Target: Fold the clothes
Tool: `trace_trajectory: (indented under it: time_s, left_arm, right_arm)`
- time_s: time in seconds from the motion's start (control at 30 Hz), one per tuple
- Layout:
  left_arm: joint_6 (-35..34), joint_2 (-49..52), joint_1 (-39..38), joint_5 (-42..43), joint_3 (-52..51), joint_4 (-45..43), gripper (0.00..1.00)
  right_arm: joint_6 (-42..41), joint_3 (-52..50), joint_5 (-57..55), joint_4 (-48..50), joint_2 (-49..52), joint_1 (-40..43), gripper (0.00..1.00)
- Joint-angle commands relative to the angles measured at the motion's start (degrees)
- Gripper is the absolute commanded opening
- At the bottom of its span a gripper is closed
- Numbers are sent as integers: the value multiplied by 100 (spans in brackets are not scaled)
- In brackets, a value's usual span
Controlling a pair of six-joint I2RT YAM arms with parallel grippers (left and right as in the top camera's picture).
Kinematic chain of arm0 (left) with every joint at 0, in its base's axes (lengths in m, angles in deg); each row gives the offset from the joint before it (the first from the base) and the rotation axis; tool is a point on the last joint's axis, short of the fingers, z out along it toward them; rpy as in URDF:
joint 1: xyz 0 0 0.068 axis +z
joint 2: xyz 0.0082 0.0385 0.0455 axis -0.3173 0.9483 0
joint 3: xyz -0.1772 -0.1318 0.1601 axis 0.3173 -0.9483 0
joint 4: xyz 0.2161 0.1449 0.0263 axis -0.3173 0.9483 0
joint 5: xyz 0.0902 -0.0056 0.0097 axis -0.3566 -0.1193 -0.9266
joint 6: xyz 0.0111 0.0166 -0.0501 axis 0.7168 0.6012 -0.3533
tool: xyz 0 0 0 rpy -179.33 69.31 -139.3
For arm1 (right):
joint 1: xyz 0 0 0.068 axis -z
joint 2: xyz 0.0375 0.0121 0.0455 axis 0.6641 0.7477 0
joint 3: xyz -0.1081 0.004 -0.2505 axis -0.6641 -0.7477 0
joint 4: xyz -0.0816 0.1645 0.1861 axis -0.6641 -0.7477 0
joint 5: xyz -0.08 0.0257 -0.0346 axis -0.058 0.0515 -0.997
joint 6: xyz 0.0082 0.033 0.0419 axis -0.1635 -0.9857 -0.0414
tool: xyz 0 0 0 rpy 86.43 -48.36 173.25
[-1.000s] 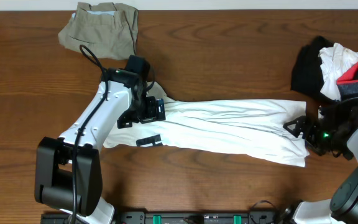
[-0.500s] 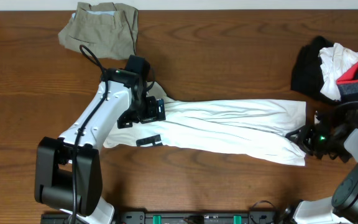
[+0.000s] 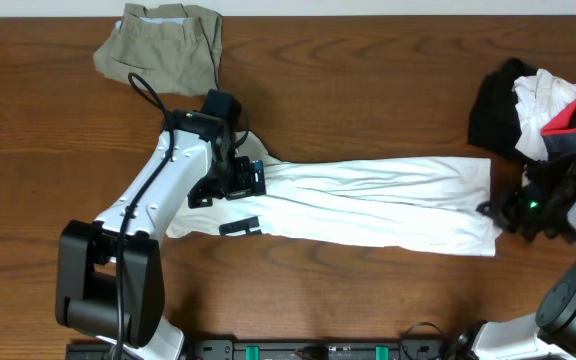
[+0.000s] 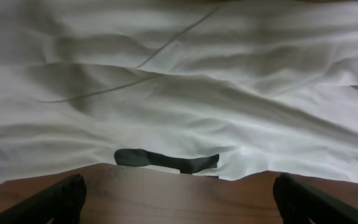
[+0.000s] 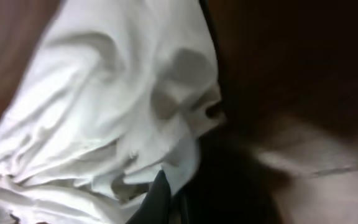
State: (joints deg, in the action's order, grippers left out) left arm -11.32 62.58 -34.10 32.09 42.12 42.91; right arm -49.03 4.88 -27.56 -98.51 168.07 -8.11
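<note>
A white garment point(image 3: 378, 205) lies stretched out across the wooden table point(image 3: 368, 90). My left gripper point(image 3: 238, 180) hovers over its left end, open, with nothing between the fingers. In the left wrist view the white cloth point(image 4: 179, 93) fills the frame, and a small dark tag point(image 4: 166, 160) lies at its hem, beyond the left gripper point(image 4: 179, 208). My right gripper point(image 3: 493, 212) is shut on the garment's right edge. The right wrist view shows bunched white cloth point(image 5: 104, 112) pinched at the right gripper point(image 5: 166, 205).
Folded khaki trousers point(image 3: 163, 45) lie at the back left. A heap of black, white and red clothes point(image 3: 543, 105) sits at the right edge, just behind my right arm. The front table edge runs well below the garment.
My right gripper has shut on the garment's right edge and drawn it slightly to the right, pulling the cloth straighter. The left arm has not moved.
</note>
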Motion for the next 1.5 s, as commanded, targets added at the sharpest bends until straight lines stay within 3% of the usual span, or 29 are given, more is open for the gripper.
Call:
trace_trajectory:
  time_s: [0.0,0.2,0.3,0.4,0.53,0.63,1.07,1.47]
  left_arm:
    - [33,46,9,33,-22,37,98]
    - [33,46,9,35,-22,37,98]
    - [31,46,9,35,-22,39,98]
    - [33,46,9,35,-22,39,98]
    - [33,46,9,35,-22,70,98]
    - [33,46,9,35,-22,79,98]
    - [31,46,9,35,-22,76,98]
    - [28,46,9,37,-22,57,98]
  right_arm:
    - [111,404,31,-243,13,-35,1]
    - [264,728,-168,-774,13,-35,2]
    - [166,660,-774,-835,15,-35,42]
    - [-55,549,-925,-800,15,-35,69]
    - [-57,520,-1102,-798,15,-35,89]
    - [-55,518,-1178,-715,15,-35,97]
    - [-33,-177,-793,404,15,-42,99]
    - [79,-354,-378,857,24,-284,99]
